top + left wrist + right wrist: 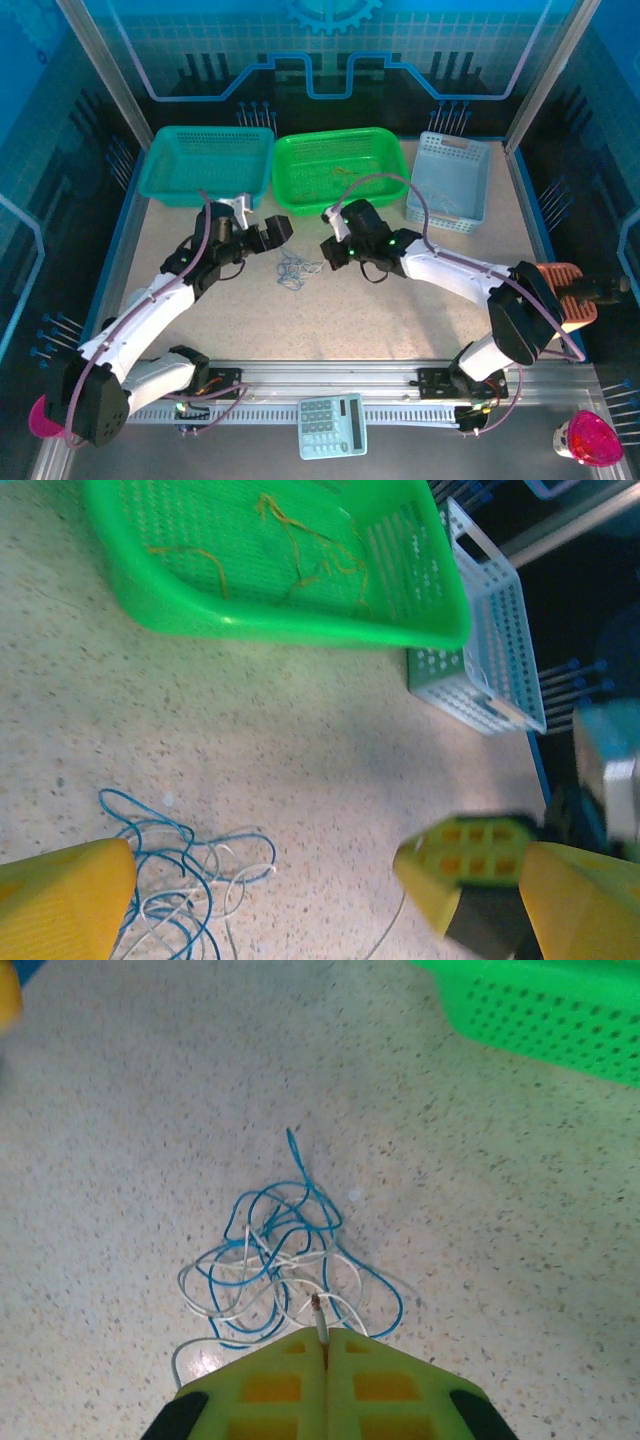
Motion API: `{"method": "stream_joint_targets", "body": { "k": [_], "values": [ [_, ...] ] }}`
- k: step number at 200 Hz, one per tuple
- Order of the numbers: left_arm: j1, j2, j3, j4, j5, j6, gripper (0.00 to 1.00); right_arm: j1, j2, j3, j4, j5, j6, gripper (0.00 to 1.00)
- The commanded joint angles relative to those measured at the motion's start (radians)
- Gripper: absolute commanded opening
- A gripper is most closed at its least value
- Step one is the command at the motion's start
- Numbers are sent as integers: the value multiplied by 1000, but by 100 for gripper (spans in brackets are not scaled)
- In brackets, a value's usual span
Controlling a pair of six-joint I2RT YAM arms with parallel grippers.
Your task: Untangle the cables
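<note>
A tangle of thin blue and white cables is seen lying on the speckled table, between the two grippers and just in front of the green plastic mesh basket. In the right wrist view, the fingers of the right gripper are shut together on the end of a white cable at the near edge of the tangle. The fingers of the left gripper are held wide apart, well above the table and short of the blue loops. The step in hand is judged to be the drawing out of one white strand. A slow pull away is called for next, with the blue loops pinned or gripped by the left fingers. Yellow-orange cables are already in the green basket. A teal mesh basket and a pale blue crate flank it, and nothing is seen obstructing the pull.
</note>
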Motion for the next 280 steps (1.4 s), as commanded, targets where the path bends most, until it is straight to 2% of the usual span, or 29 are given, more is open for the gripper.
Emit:
{"method": "stream_joint_targets", "body": {
  "k": [1, 37, 71, 103, 131, 177, 218, 280],
  "values": [
    [3, -30, -57, 112, 118, 73, 97, -31, -35, 62, 26, -91, 47, 0],
    [-91, 7, -69, 147, 105, 155, 88, -45, -39, 122, 23, -138, 64, 0],
    [-200, 121, -1, 136, 9, 253, 85, -52, -52, 160, 19, -162, 75, 0],
    [-220, 227, 41, 154, -105, 266, 77, -53, -74, 180, 4, -165, 76, 0],
    [-223, 291, 41, 211, -123, 253, 61, -60, -112, 188, -2, -170, 85, 0],
    [-224, 377, 34, 257, -76, 220, 41, -96, -166, 227, -12, -192, 103, 0],
    [-227, 424, 15, 295, -42, 192, 15, -132, -197, 288, -10, -221, 117, 0],
    [-253, 476, -2, 340, -17, 163, 13, -199, -218, 412, 11, -249, 149, 0]
  ]
}}
